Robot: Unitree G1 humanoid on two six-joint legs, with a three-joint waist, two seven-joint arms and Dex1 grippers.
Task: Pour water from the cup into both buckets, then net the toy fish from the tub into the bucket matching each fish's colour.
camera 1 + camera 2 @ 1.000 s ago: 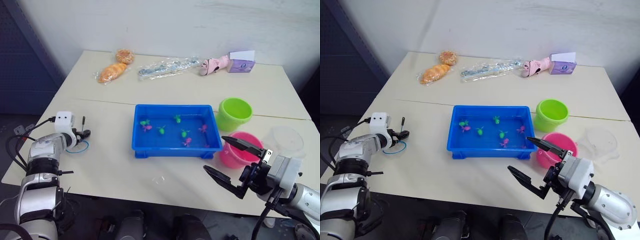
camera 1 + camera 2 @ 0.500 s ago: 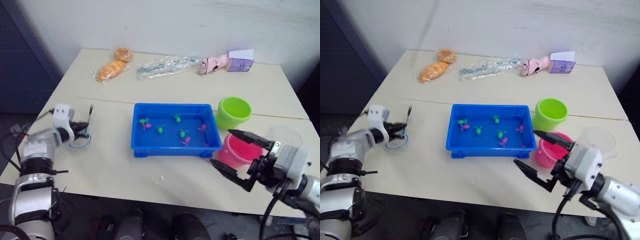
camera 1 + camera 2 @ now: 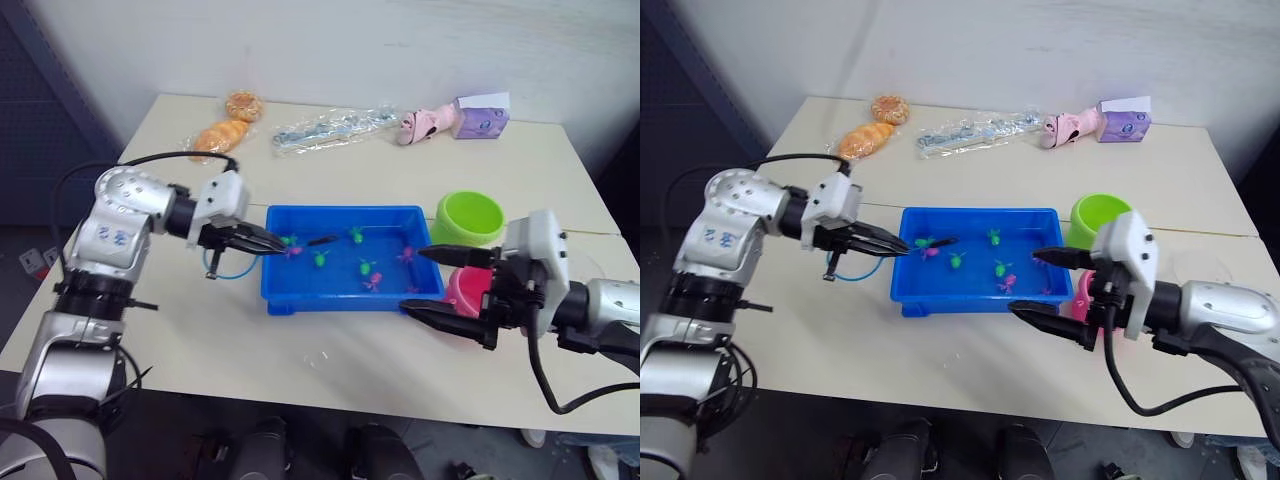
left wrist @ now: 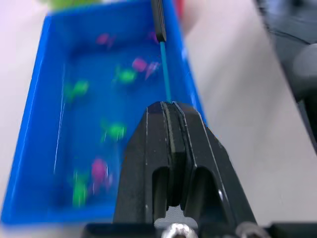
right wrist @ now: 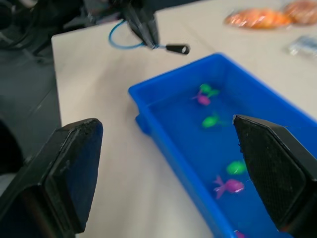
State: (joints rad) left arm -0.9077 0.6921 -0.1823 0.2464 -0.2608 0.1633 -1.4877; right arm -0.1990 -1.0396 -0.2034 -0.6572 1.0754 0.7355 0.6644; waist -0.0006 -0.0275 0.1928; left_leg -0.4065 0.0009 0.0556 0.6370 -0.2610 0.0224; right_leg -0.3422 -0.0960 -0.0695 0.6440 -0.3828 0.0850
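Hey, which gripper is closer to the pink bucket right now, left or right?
Right. The right gripper, open, sits right beside the pink bucket, near the tub's right end. The left gripper, shut on the net, is across the tub at its left end.

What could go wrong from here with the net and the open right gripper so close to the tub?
1. The left gripper pinches the net by its thin stick, whose tip pokes over the tub while the hoop hangs behind. It looks reversed for scooping fish and may twist or slip.
2. The right gripper hangs open beside the tub's corner and the pink bucket; a sweep could knock either.
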